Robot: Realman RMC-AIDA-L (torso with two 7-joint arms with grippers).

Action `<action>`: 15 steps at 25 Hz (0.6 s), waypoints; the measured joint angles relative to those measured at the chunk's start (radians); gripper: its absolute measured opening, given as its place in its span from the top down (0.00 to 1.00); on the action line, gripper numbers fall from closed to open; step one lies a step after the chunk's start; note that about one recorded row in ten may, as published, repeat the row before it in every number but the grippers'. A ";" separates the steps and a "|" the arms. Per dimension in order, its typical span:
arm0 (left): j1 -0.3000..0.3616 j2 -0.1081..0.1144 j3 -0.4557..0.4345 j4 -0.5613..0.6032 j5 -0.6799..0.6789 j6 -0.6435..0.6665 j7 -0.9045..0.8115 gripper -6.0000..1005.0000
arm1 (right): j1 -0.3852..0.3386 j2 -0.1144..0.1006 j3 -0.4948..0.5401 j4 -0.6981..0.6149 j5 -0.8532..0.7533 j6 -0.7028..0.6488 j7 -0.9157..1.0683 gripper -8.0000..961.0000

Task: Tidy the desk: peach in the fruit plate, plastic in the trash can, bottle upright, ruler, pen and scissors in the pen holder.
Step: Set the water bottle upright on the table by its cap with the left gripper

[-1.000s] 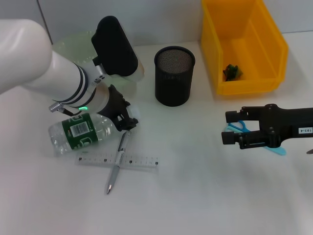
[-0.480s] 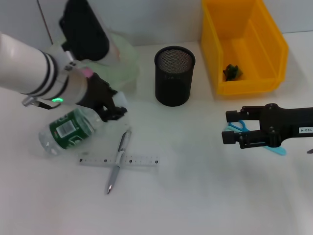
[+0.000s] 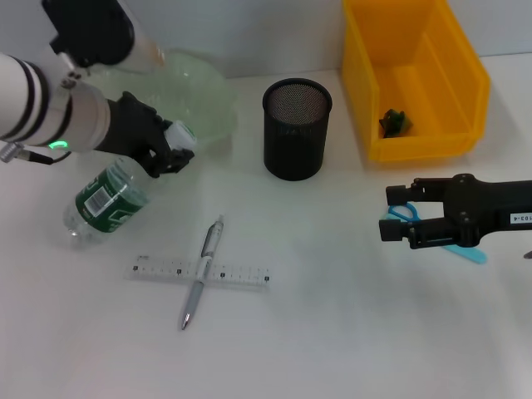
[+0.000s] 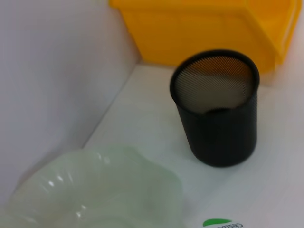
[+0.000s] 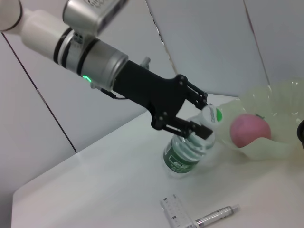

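Surface: white desk (image 3: pixel 332 332), smooth and matte, with a pale wall behind it and grey wall panels visible in the right wrist view.
Left gripper (image 3: pixel 170 150): fingers clamped on the neck of the bottle (image 3: pixel 108 199) just under its white cap; the bottle is tilted, base on the desk, cap end raised toward the fruit plate.
Fruit plate (image 3: pixel 204 96): pale green, wavy-rimmed, at the back left against the wall; the peach (image 5: pixel 250 129) lies inside it, seen in the right wrist view.
Pen holder (image 3: pixel 297 129): black mesh cup, upright, back centre, standing free between plate and bin.
Trash can (image 3: pixel 416 83): yellow bin at the back right; a small dark green item (image 3: pixel 395 121) lies on its floor.
Ruler (image 3: pixel 199 273): clear, flat on the desk at front left.
Pen (image 3: pixel 202 273): silver, lying across the ruler, touching it, tip toward the front edge.
Right gripper (image 3: pixel 397 214): low over the right side of the desk, fingers spread apart and holding nothing.
Scissors (image 3: pixel 440 237): blue-handled, flat on the desk partly beneath the right gripper.
Open room: bare desk across the centre and front, between the ruler and the right gripper; the back edge is crowded by plate, holder and bin.
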 joint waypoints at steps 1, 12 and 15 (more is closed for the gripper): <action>0.006 0.000 -0.016 0.011 -0.014 0.005 -0.002 0.55 | 0.000 0.000 0.000 -0.001 0.000 0.000 0.001 0.16; 0.047 0.000 -0.165 0.036 -0.194 0.036 0.039 0.56 | 0.009 -0.004 0.001 -0.003 0.000 0.002 0.008 0.17; 0.055 0.001 -0.186 0.036 -0.221 0.040 0.049 0.56 | 0.009 -0.004 0.001 -0.003 0.000 0.003 0.009 0.17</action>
